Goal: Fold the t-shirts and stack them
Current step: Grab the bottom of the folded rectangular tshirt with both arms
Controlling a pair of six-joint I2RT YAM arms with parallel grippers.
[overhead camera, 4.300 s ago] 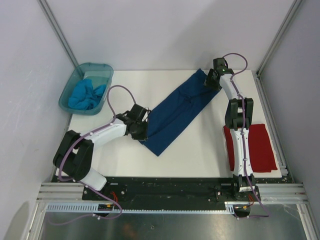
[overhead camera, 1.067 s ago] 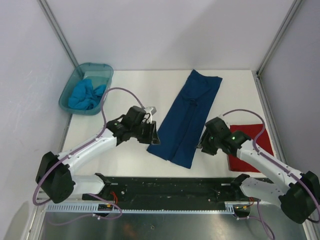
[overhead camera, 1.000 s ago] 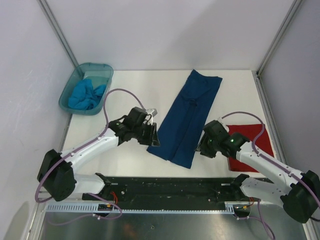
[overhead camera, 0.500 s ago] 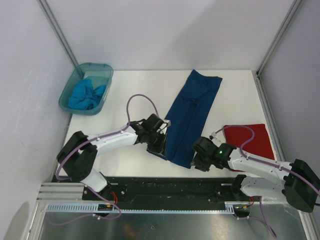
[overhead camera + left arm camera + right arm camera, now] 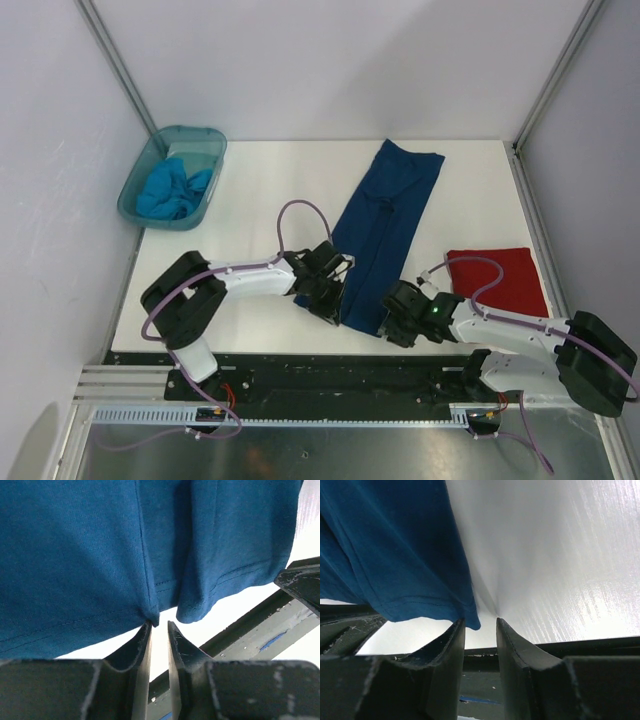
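Both arms have closed in from either side on the near hem of the navy t-shirt, which lies as a long folded strip across the middle of the desk. The left pincer and right pincer stand narrowly parted, the left partway along the hem and the right at a hem corner, gripping nothing yet. A pinch and a fold away from the arms looks likely next.
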